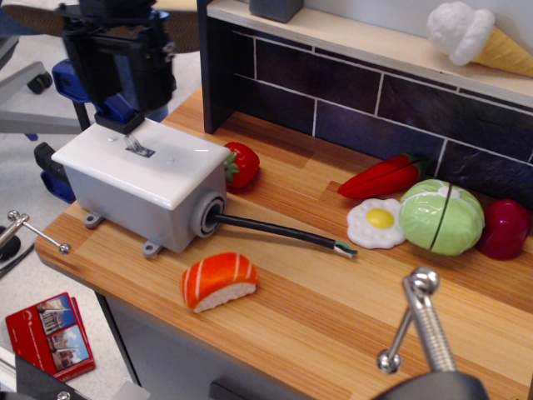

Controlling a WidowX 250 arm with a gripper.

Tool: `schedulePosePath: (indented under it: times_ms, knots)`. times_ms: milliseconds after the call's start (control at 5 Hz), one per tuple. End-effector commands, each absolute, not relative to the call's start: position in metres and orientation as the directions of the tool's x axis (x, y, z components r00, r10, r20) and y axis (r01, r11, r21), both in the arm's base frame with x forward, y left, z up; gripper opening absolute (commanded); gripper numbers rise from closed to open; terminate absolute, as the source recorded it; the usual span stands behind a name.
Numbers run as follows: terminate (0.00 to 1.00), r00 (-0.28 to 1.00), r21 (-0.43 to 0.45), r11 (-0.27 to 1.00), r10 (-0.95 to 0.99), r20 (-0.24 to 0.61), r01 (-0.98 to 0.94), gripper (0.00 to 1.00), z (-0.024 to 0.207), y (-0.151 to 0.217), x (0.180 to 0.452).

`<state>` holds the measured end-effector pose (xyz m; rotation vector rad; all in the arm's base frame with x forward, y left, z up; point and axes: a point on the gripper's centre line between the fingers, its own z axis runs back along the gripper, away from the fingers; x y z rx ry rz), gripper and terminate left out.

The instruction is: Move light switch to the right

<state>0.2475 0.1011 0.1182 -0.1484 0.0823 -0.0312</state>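
Note:
The light switch (137, 147) is a small silvery toggle lever sticking out of the glossy white top plate of a grey box (141, 187) at the left end of the wooden counter. A black cable (275, 232) runs from the box's right end. My black gripper (125, 98) hangs just above and behind the box's far edge. Its two fingers stand apart and hold nothing. The lever lies a little below and in front of the fingertips, not touched.
A blue clamp handle (70, 77) stands behind the box, partly hidden by the gripper. Also on the counter are a toy strawberry (242, 164), sushi (218, 281), chili (385, 177), fried egg (376, 222) and cabbage (441, 217). A dark tiled back wall (333, 83) carries a shelf, and a metal clamp screw (420, 321) stands at the front right.

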Motion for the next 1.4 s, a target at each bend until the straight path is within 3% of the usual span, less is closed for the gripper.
schedulePosePath:
  times_ms: [0, 600, 1200]
  knots:
    - [0.00, 0.999, -0.104, 0.994, -0.040, -0.017, 0.038, 1.00, 0.105, 0.110, 0.248]
    - [0.00, 0.999, -0.095, 0.995, -0.011, 0.035, 0.014, 1.00, 0.073, 0.099, 0.250]
    - [0.00, 0.999, -0.142, 0.989, -0.025, 0.025, 0.028, 1.00, 0.078, 0.062, 0.260]
